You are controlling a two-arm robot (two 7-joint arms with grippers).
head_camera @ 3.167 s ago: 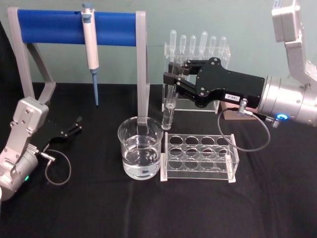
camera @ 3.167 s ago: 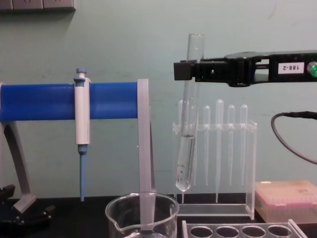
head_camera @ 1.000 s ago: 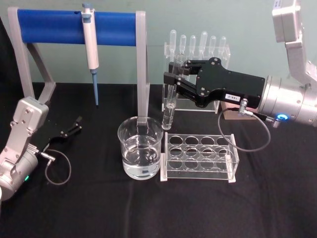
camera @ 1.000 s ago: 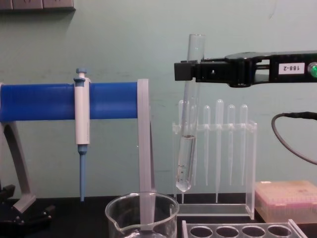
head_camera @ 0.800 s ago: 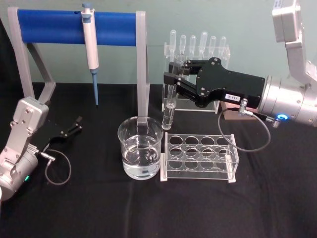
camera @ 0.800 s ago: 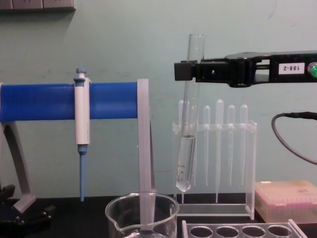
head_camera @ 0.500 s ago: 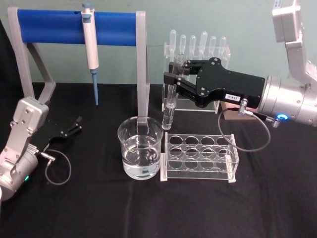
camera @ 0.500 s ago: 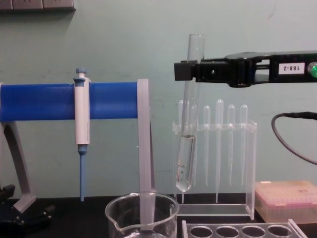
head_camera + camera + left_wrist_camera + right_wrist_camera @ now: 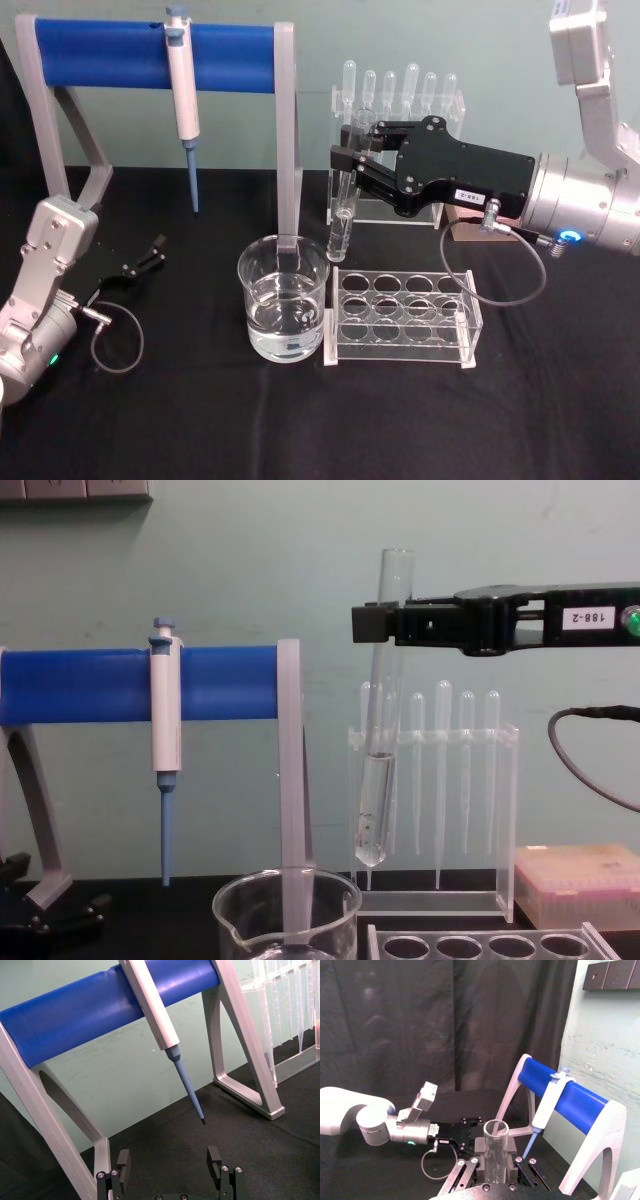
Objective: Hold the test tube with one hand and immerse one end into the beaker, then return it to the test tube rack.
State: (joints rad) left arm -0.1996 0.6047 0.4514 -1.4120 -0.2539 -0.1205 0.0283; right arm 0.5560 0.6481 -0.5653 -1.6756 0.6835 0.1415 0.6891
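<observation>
My right gripper [image 9: 345, 160] is shut on the upper part of the test tube [image 9: 342, 205], which hangs nearly upright with clear liquid in its lower third. In the chest view the test tube's [image 9: 377, 770] rounded bottom hangs in the air just right of the beaker [image 9: 287, 915], a little above its rim, with the right gripper [image 9: 376, 622] clamped near the top. The beaker [image 9: 282, 305] stands on the black table, partly filled with water. In the right wrist view the test tube's [image 9: 495, 1157] open rim sits between the jaws. My left gripper [image 9: 152, 254] rests open at the far left [image 9: 169, 1160].
A stand with a blue bar [image 9: 110, 55] carries a blue-tipped pipettor [image 9: 182, 90] behind the beaker. A rack of thin pipettes [image 9: 400, 95] stands behind the tube. A clear multi-holed tube rack [image 9: 405, 315] sits right of the beaker. A pink box [image 9: 580, 880] lies at the right.
</observation>
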